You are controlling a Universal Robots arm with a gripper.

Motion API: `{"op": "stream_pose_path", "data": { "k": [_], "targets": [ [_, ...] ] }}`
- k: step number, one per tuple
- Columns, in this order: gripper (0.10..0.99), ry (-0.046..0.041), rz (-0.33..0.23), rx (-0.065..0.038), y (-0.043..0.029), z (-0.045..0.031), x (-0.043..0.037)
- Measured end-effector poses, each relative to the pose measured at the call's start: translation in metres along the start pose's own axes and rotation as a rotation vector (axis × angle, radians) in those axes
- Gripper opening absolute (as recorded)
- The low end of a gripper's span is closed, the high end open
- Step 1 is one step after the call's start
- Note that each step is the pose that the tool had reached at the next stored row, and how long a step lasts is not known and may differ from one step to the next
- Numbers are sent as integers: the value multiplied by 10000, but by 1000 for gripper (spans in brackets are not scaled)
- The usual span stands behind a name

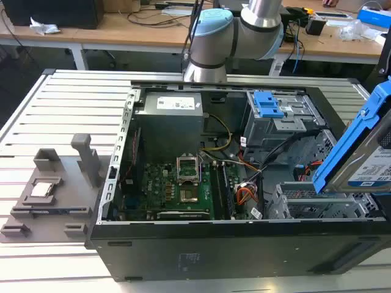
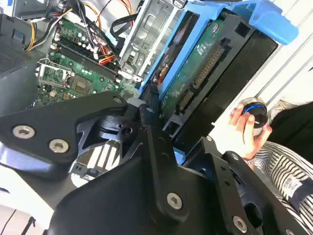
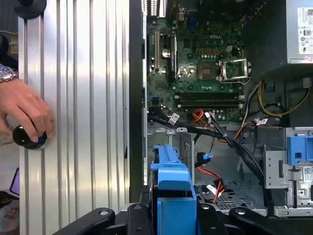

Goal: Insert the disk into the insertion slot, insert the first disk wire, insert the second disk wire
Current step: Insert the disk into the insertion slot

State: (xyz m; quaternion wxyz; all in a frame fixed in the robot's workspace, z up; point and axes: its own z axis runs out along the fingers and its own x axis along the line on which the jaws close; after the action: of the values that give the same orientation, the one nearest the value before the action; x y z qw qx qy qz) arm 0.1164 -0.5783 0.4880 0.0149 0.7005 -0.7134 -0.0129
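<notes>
Disk point(image 1: 365, 149) held tilted, hand point(image 3: 24, 111) in both wrist views

the disk point(image 1: 361, 152) hangs tilted above the insertion slot point(image 1: 299, 201).

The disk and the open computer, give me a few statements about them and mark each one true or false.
The disk sits fully in the slot. False: it hangs tilted in the air, outside the slot, held by the gripper.
The case is open, its motherboard showing. True.
A hand rests on a round black knob. True.
The latch on the taller cage is red. False: the latch is blue.
</notes>
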Motion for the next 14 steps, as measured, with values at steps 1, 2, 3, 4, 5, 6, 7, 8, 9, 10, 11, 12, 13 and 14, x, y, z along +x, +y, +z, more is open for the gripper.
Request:
{"op": "stream_pose_path", "data": {
  "k": [1, 2, 3, 4, 5, 6, 7, 8, 9, 10, 11, 12, 13, 14],
  "targets": [
    [361, 0, 1, 0, 13, 19, 1],
    [361, -1, -1, 0, 17, 62, 0],
    [361, -1, 0, 0, 19, 85, 0],
    [361, 0, 1, 0, 21, 115, 0],
    [361, 0, 1, 0, 24, 136, 0],
    [361, 1, 0, 0, 28, 159, -5],
    [361, -2, 0, 0, 32, 176, -19],
    [361, -3, 1, 0, 37, 196, -45],
    [361, -4, 1, 0, 44, 218, -65],
    [361, -6, 0, 0, 50, 251, -84],
    [361, -3, 1, 0, 55, 274, -98],
    [361, -5, 0, 0, 60, 307, -118],
    [361, -4, 0, 0, 64, 333, -132],
    [361, -4, 0, 0, 66, 352, -141]
  ]
}}
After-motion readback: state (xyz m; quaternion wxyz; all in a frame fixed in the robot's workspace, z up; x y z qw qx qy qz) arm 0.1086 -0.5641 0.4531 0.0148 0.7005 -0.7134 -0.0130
